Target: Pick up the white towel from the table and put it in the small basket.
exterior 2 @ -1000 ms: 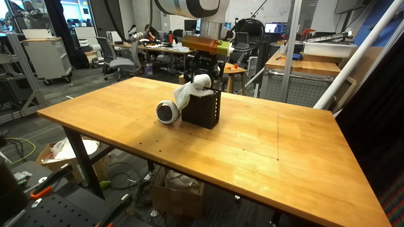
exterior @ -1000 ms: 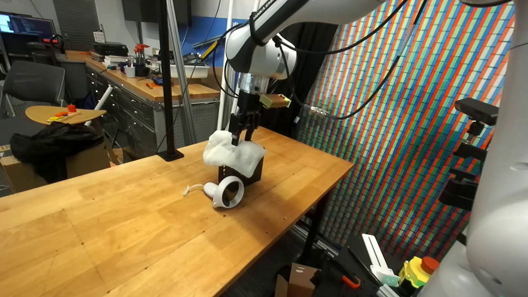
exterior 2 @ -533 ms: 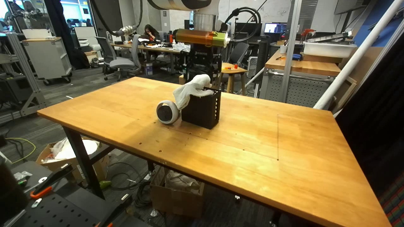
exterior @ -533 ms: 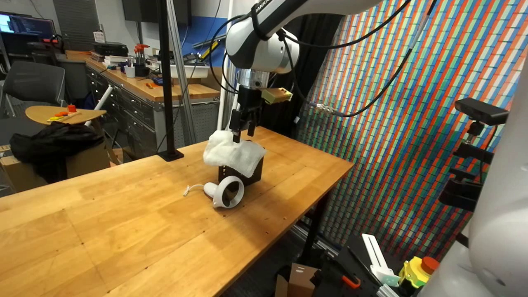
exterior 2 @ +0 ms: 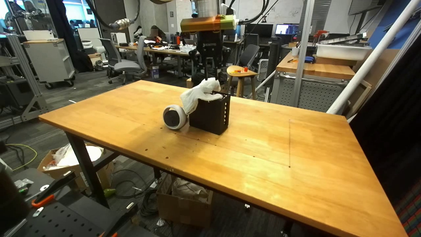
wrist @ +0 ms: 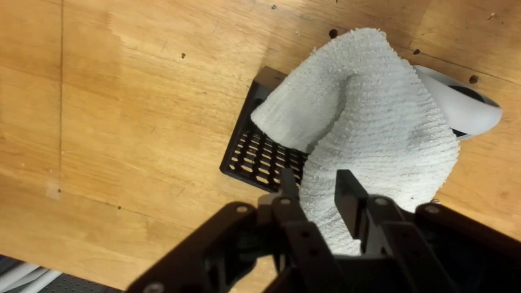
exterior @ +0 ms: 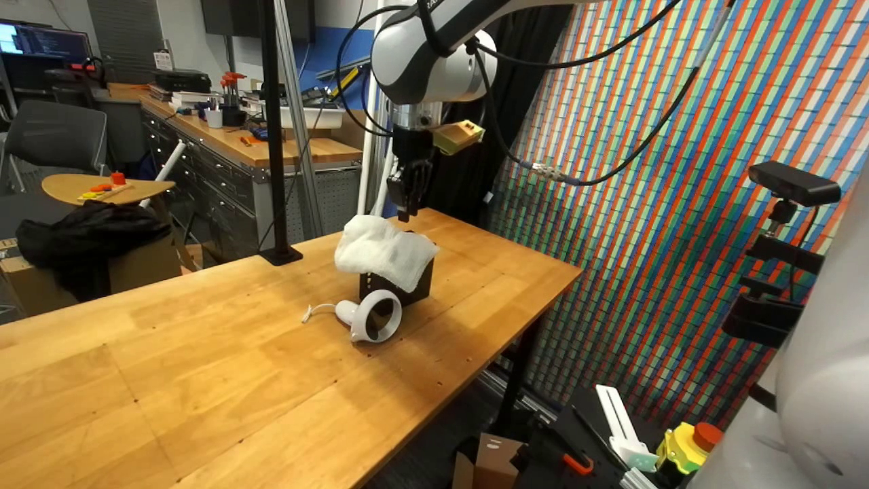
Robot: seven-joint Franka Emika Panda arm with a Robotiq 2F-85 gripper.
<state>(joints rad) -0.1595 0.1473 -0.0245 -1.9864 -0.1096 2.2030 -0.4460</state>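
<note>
One controller sits closest to the left edge of the tabletop in an exterior view; rightward, the towel lies draped over the basket, unmoved from a second earlier. Above, the gripper has risen, its fingers apart but closer together than before.

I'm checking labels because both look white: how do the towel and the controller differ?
The towel is ribbed, floppy cloth; the controller is smooth, rigid-looking and ring-shaped at one end.
The towel lies draped over the basket; the controller rests on the table.
The towel looks larger than the controller.
Both are white.
</note>
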